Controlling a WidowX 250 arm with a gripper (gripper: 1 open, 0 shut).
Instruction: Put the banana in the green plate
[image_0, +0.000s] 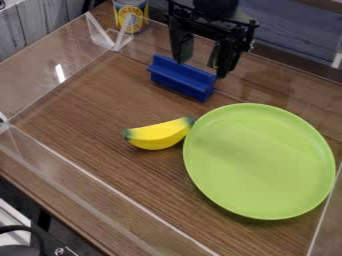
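Note:
A small yellow banana (158, 134) with dark green tips lies on the wooden table, its right tip just touching the left rim of the large lime-green plate (258, 160). The plate holds nothing. My black gripper (203, 58) hangs at the back of the table, pointing down, with its two fingers spread open and nothing between them. It hovers just above and behind the blue block, well away from the banana.
A blue rectangular block (181, 77) lies under the gripper at the back. Clear acrylic walls (54, 70) border the table on the left, front and back. A yellow-labelled can (128, 16) stands beyond the back wall.

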